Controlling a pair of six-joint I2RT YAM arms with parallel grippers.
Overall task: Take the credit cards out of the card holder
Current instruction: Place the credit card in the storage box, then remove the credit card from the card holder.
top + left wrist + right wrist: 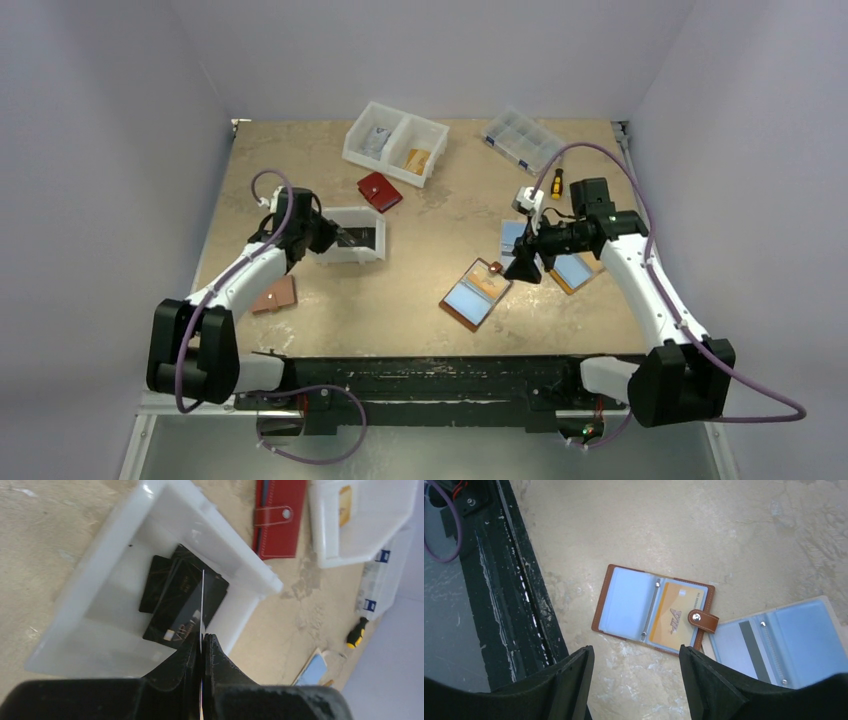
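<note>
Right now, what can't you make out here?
Left wrist: card in left gripper shows edge-on; face unseen.
Left wrist: dark cards overlap in white tray; count unclear.
Right wrist: second holder cut off by right gripper and frame edge.
Right wrist: card holder light-blue panel, card or empty sleeve unclear.

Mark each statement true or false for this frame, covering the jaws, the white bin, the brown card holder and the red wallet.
1. The left jaws are shut on a thin card over the white bin. True.
2. The white bin holds no cards. False: dark cards lie in it.
3. The brown card holder lies closed. False: it lies open, with an orange card in one pocket.
4. The right jaws are open and hold nothing. True.
5. The red wallet is inside the white bin. False: it lies on the table beside the bin.
</note>
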